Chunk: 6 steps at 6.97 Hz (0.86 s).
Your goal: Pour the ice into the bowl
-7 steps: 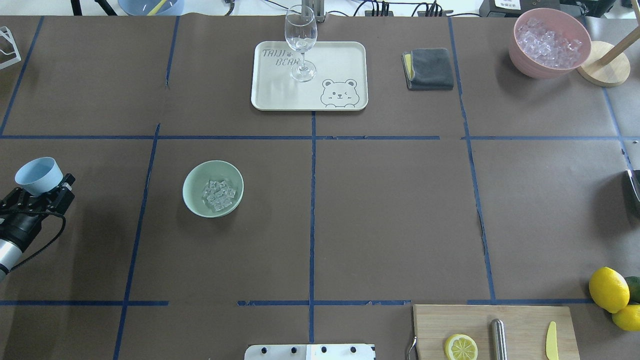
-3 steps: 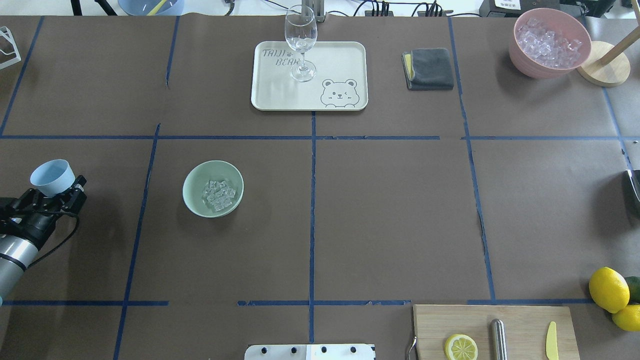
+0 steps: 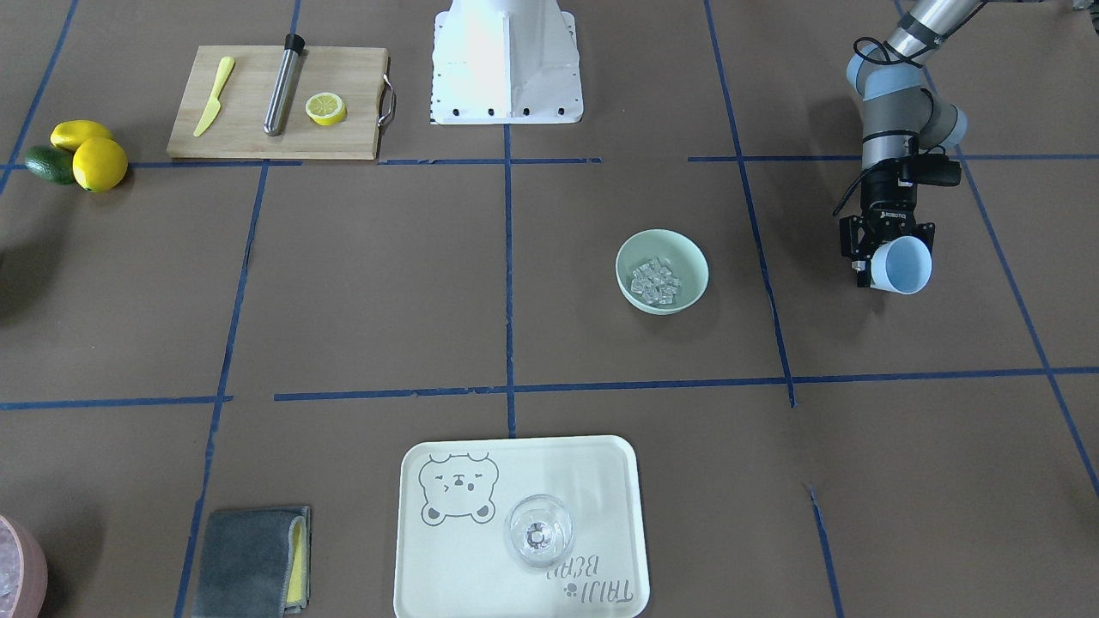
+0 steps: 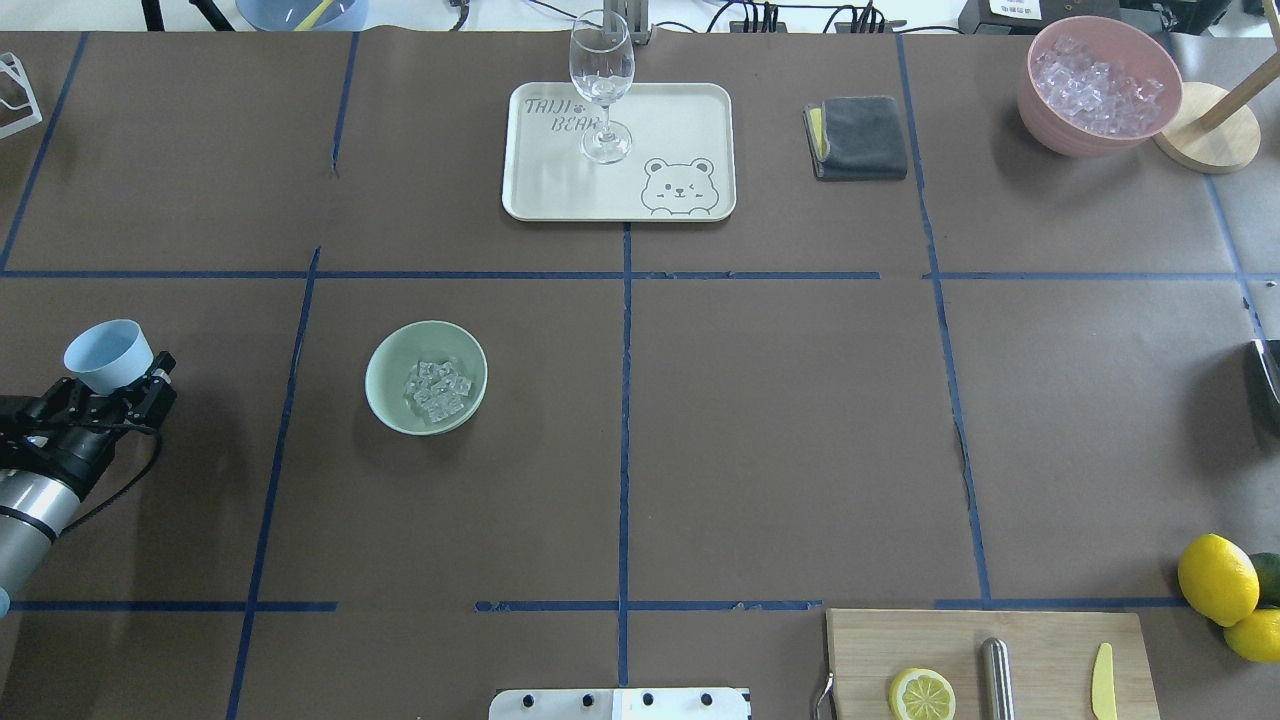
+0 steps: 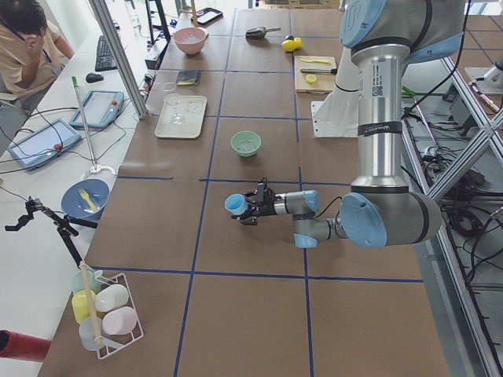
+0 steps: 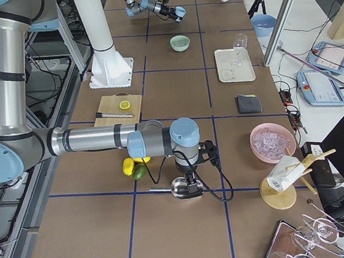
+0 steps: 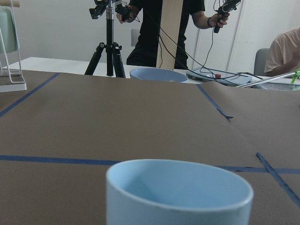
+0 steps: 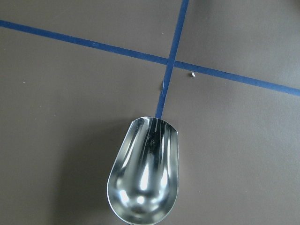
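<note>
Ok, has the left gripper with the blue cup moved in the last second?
Yes. In the overhead view the left gripper and its cup have shifted slightly toward the mint bowl, which stayed put.

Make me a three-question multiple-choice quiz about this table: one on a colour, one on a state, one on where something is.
1. The cup held in the left tool is:
A pink; B yellow; C light blue.
2. The mint-green bowl is:
A empty; B upside down; C holding ice.
3. The wine glass is:
A in the left tool; B on the tray; C inside the bowl.

Answers:
1 C, it reads pale blue in the overhead, front-facing and left wrist views.
2 C, clear cubes sit in its bottom and its rim faces up.
3 B, its foot rests upright on the tray, far from bowl and tool.
</note>
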Each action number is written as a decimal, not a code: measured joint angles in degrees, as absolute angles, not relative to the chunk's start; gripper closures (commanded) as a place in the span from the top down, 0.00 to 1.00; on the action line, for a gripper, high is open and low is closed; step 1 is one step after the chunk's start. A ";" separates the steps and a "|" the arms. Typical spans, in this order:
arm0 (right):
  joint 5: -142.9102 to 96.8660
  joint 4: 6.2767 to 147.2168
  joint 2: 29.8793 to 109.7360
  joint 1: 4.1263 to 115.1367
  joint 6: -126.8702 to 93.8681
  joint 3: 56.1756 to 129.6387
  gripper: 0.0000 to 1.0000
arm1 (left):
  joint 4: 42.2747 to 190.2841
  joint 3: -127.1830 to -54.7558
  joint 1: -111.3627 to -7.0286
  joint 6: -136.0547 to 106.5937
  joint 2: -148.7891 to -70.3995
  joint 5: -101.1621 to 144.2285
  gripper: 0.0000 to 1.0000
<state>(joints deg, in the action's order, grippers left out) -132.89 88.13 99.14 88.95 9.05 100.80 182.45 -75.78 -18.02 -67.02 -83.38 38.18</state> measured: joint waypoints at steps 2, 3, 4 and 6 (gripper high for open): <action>-132.87 88.15 99.14 88.94 9.05 100.80 1.00 | 182.76 -75.66 -17.92 -67.25 -83.12 36.40 0.69; -132.85 88.15 99.14 88.95 9.07 100.76 1.00 | 182.90 -75.57 -17.78 -67.30 -82.91 35.93 0.77; -132.86 88.15 99.14 88.94 9.09 100.74 1.00 | 182.96 -75.41 -17.51 -67.32 -82.75 35.49 0.80; -132.81 88.16 99.14 88.94 9.12 100.72 1.00 | 183.07 -74.75 -16.03 -67.32 -82.44 34.72 0.92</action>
